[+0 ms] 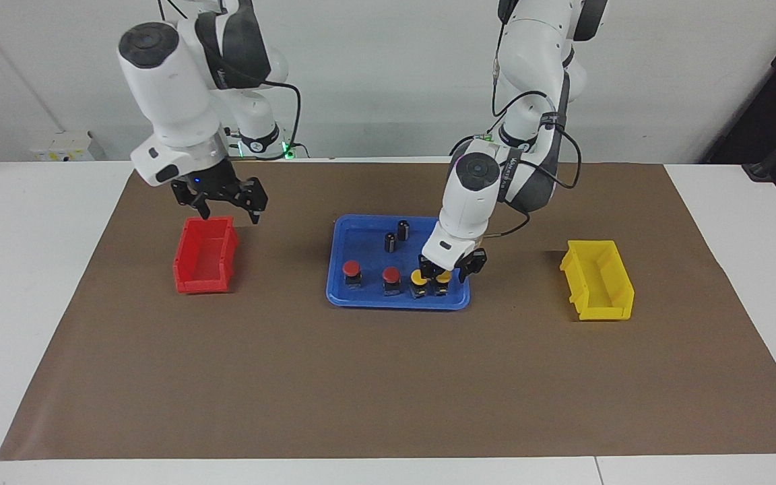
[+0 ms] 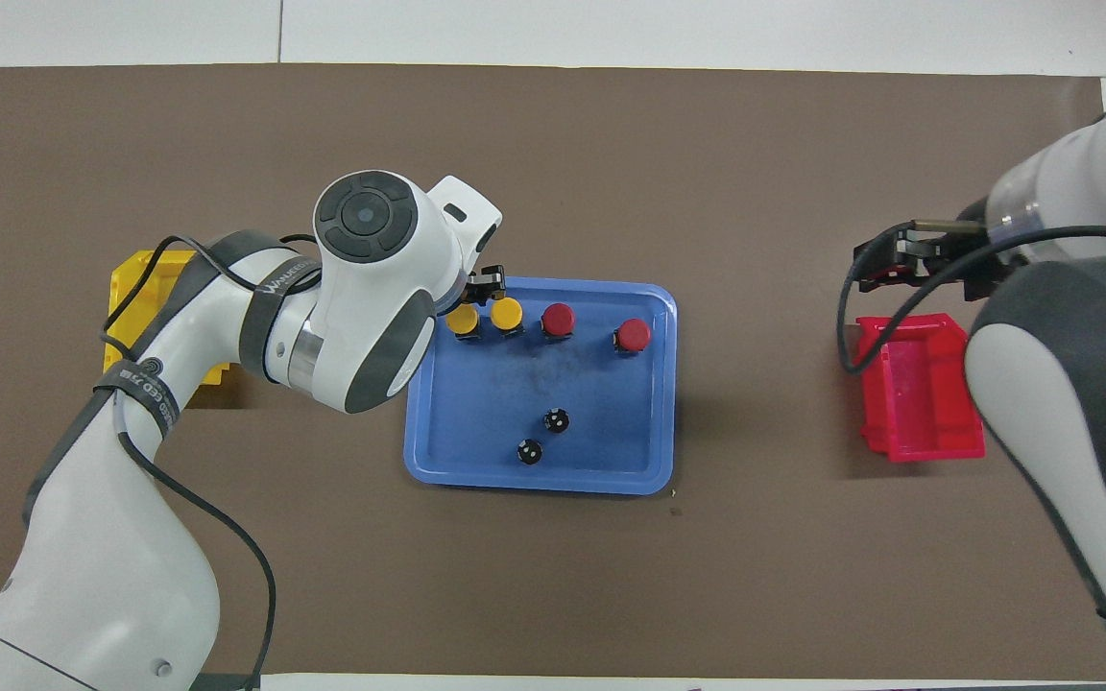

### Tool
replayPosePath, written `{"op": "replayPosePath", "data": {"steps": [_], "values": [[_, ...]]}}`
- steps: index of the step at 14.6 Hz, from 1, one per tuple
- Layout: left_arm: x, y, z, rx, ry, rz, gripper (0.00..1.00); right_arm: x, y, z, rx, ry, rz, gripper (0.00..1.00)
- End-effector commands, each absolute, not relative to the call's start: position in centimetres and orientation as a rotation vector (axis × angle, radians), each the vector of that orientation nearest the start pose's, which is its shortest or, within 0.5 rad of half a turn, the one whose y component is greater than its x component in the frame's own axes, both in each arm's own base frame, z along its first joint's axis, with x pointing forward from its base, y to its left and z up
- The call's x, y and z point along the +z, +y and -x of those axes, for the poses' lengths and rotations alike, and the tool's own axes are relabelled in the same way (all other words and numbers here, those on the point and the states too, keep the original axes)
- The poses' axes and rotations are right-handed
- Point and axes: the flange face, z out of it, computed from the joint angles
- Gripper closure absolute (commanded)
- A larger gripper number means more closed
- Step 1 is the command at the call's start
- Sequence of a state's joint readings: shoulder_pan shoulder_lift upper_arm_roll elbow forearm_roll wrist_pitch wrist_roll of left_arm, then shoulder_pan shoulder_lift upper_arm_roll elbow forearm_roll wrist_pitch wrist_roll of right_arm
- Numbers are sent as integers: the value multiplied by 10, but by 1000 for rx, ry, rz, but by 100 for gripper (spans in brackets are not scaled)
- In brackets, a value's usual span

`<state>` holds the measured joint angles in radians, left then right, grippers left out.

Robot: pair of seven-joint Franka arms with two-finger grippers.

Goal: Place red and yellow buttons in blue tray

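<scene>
Now all four buttons sit in blue tray (image 1: 361, 232), left claw (image 1: 443, 273) down at the end yellow one.

Facing view: red buttons (image 1: 351, 269) (image 1: 391, 274) and yellow buttons (image 1: 419, 277) (image 1: 444, 277), domed caps on black bodies, line the tray edge farthest from robots; left claw's fingers straddle the end yellow button, grip unclear. Right claw (image 1: 230, 214) open, hovering beside red bin (image 1: 205, 256).
Overhead view: yellow buttons (image 2: 462, 321) (image 2: 506, 312) just beside left claw (image 2: 488, 283); red buttons (image 2: 558, 319) (image 2: 632, 334) alongside; right claw (image 2: 884, 264) open, empty.
</scene>
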<state>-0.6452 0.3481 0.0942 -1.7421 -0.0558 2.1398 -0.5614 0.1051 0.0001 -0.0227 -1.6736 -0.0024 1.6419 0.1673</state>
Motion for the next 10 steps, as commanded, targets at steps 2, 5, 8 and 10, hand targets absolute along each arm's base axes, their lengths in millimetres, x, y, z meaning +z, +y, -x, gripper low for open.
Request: {"op": "replayPosePath", "data": {"steps": [2, 5, 8, 10], "values": [[425, -321, -553, -37, -52, 3191, 22, 624, -27, -550, 133, 81, 3146, 0], [481, -261, -562, 16, -13, 3179, 0, 640, -71, -538, 165, 79, 3137, 0], [524, -182, -576, 26, 211, 3183, 0, 636, -70, -531, 213, 77, 3133, 0], [550, -145, -576, -32, 166, 3194, 0, 637, -73, -531, 199, 82, 3134, 0]]}}
